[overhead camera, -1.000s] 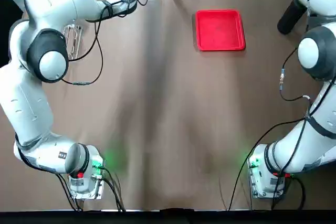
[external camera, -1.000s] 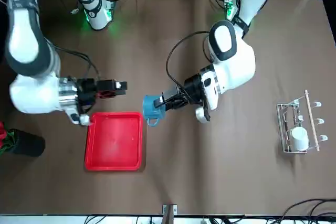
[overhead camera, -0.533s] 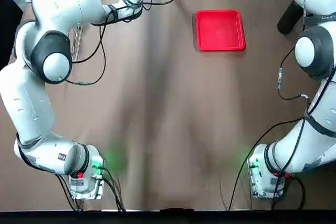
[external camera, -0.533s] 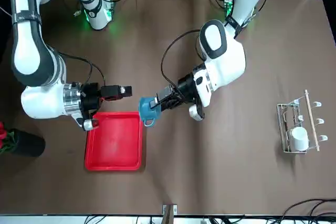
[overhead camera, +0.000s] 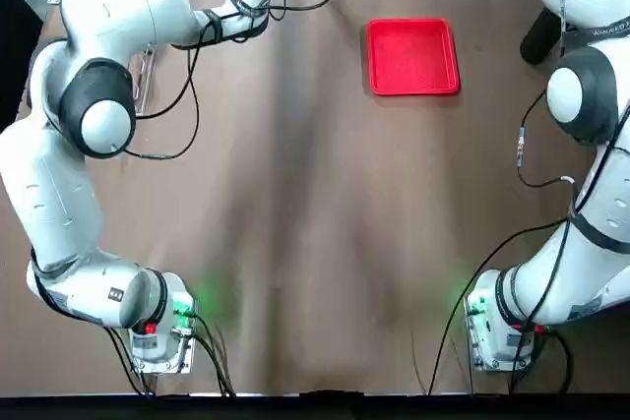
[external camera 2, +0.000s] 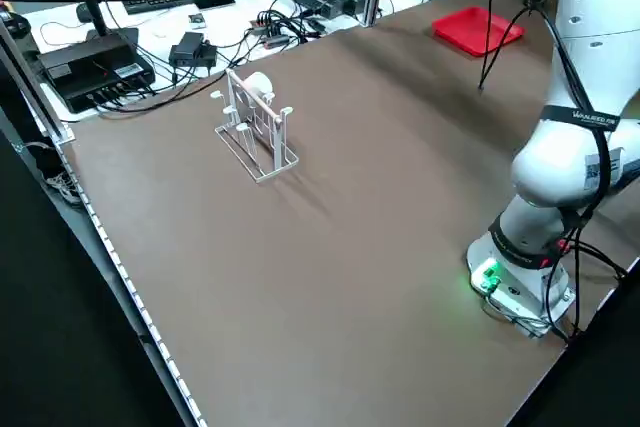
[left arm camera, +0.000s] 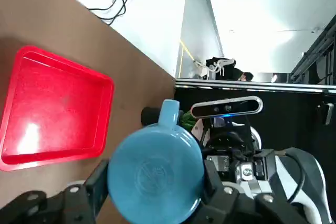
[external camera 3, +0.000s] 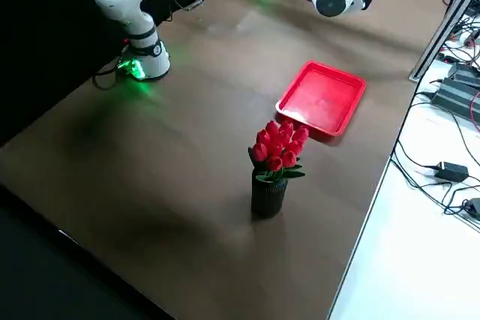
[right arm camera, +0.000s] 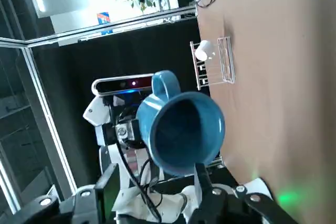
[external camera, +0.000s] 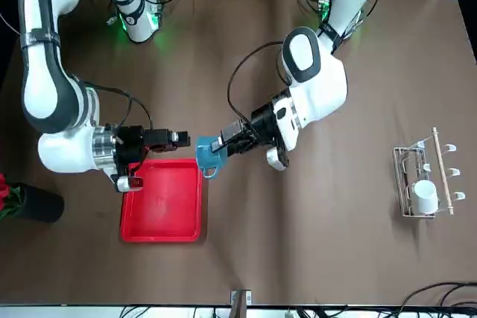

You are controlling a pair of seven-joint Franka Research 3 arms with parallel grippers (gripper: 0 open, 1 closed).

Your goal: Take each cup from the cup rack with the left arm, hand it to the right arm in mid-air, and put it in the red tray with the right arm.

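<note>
You see the blue cup [external camera: 207, 156] in the air, just beside the far edge of the red tray [external camera: 162, 199]. The left gripper [external camera: 226, 143] clamps it between both fingers. The right gripper [external camera: 183, 140] has its fingers spread, both short of the cup, facing its open mouth. The white cup [external camera: 425, 196] sits on the rack [external camera: 422, 182], well apart.

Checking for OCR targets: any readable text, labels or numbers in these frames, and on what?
None can be read.
Left arm: a band of dark lettering on the link, too small to read.
Blue sign in the room behind, in the right wrist view: blurred.
Blue cup, red tray, cup rack: no markings visible.
</note>
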